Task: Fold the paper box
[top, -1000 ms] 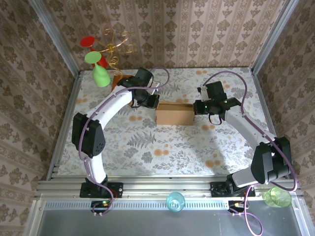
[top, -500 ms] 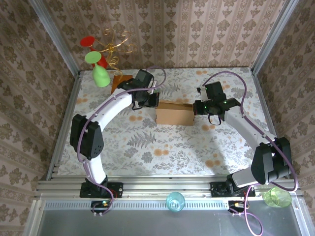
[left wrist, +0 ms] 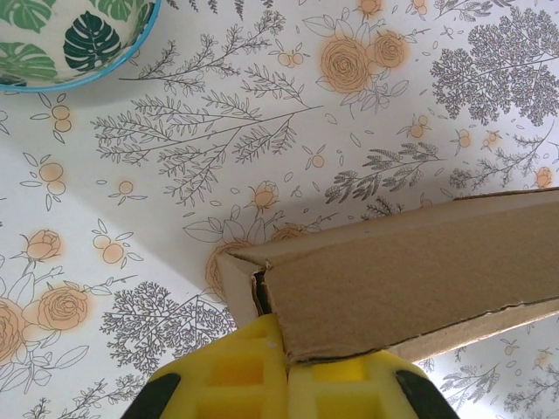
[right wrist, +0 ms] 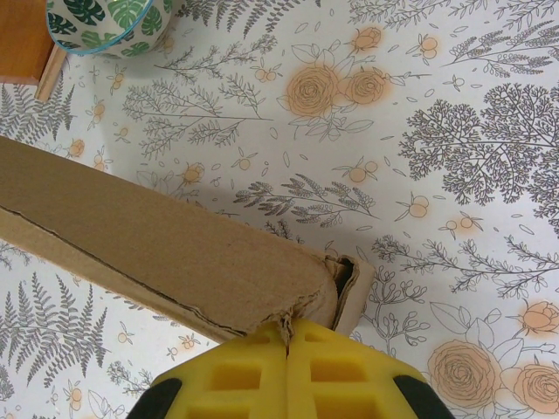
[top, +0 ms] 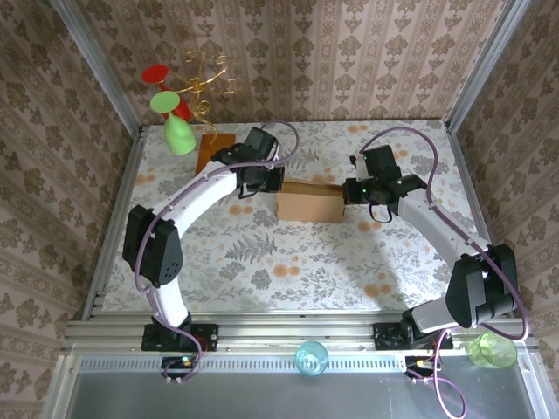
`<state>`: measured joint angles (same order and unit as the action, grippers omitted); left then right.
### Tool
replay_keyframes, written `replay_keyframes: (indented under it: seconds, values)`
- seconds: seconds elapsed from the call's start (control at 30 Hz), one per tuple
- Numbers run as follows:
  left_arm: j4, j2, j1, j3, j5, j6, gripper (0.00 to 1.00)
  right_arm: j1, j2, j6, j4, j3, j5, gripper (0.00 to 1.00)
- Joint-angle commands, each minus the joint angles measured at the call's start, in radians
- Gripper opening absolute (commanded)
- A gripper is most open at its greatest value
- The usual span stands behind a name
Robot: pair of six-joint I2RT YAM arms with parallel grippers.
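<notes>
"Paper box (top: 309, 202), the plain light-brown cardboard one: where do we see it?"
"Mid-table on the flower-printed cloth (top: 262, 253), between our two arms."
"And our grippers?"
"Our left gripper (left wrist: 284, 349) is pinched tight on its left end wall, our right gripper (right wrist: 286, 336) on its right end. The leaf-patterned, blue-rimmed bowl (left wrist: 61, 35) stands apart, beyond the paper box."
</notes>
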<state>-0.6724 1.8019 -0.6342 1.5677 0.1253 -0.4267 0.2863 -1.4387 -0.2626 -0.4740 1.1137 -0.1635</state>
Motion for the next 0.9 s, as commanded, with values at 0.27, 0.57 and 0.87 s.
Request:
replay_keyframes:
  seconds: [0.27,0.57,0.87]
  values:
    - [0.122,-0.039,-0.050,-0.117,-0.021,0.011,0.00,0.037,-0.004,-0.020,-0.068,-0.051,-0.032,0.00]
    - [0.238,-0.067,-0.060,-0.218,-0.032,-0.002,0.00,0.038,-0.002,-0.021,-0.068,-0.052,-0.028,0.00]
    - [0.320,-0.096,-0.069,-0.322,-0.025,-0.041,0.00,0.039,0.004,-0.045,-0.069,-0.044,-0.017,0.00]
